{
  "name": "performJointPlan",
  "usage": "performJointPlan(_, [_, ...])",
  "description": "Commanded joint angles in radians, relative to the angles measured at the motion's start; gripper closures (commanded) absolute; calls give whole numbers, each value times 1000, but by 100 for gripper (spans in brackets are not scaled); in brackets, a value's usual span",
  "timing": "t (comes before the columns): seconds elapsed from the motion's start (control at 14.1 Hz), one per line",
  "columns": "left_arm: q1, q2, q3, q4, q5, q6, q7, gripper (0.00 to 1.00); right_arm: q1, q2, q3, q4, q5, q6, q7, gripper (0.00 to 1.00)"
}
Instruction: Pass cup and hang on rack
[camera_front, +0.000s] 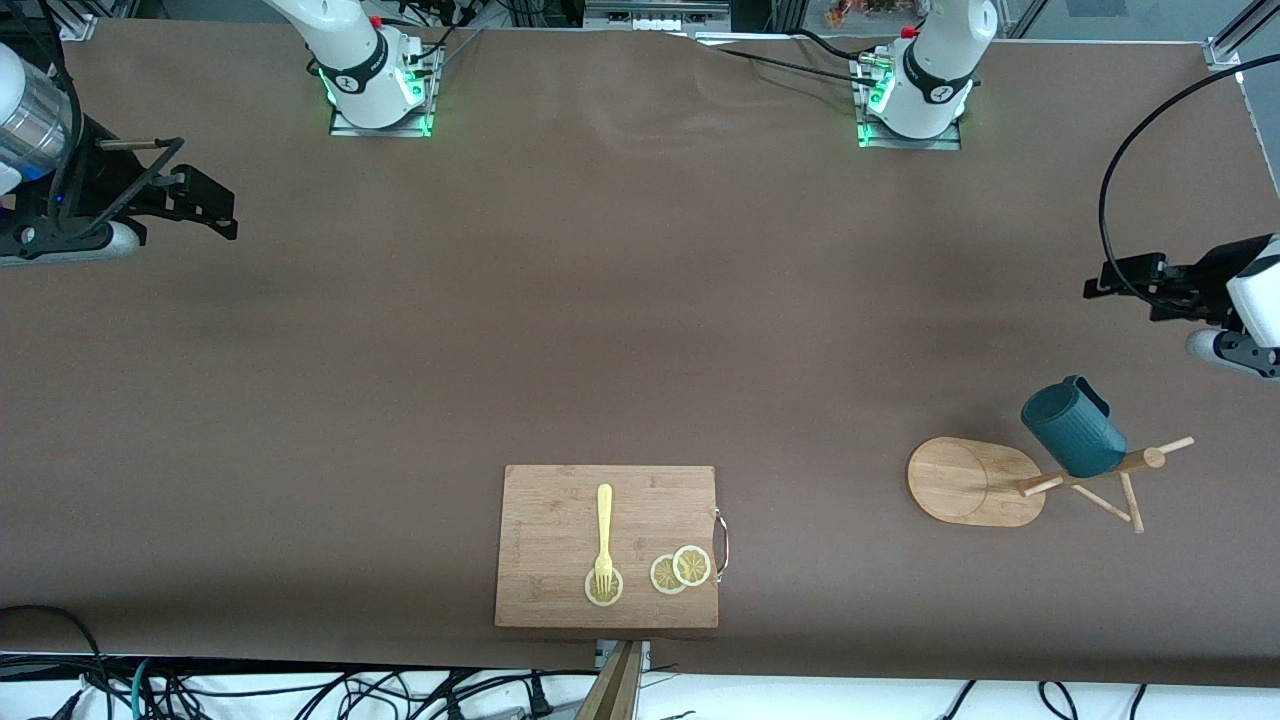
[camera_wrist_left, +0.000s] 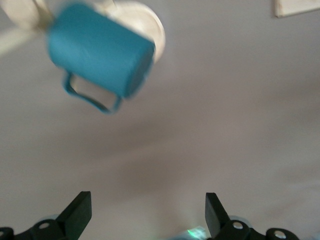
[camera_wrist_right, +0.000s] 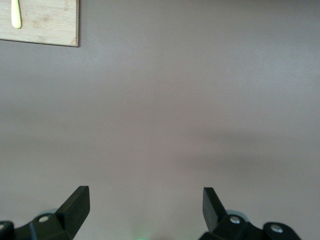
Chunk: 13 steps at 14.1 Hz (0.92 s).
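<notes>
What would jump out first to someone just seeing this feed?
The teal cup hanging on the wooden rack near the left arm's end of the table. Then the cutting board nearest the front camera, with a yellow fork and lemon slices on it. The left gripper and right gripper hang open above bare table at its ends.

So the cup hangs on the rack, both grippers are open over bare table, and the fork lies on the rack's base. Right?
Not quite: the fork lies on the cutting board, not the rack's base, as the front view shows. The cup does hang on the rack, and the left gripper and right gripper are open over bare table.
</notes>
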Motion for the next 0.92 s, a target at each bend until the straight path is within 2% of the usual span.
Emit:
performJointPlan(0.0, [-38,-44,13,25,71,73,-9,0,0,-11,1,4,-1,-15,-7,0])
performJointPlan(0.21, [-78,-99,15,23,74,70,-50,0,0,-11,1,4,-1,-15,-9,0])
performJointPlan(0.5, [-114,-155,16,0,71,12,-308,0,0,-11,1,4,-1,-15,-7,0])
performJointPlan(0.64, [-114,-182,16,-35,63,12,-323,0,0,-11,1,4,-1,-15,-7,0])
performJointPlan(0.85, [-111,-175,16,-32,63,-5,-323,0,1,-11,2,4,-1,-15,-1,0])
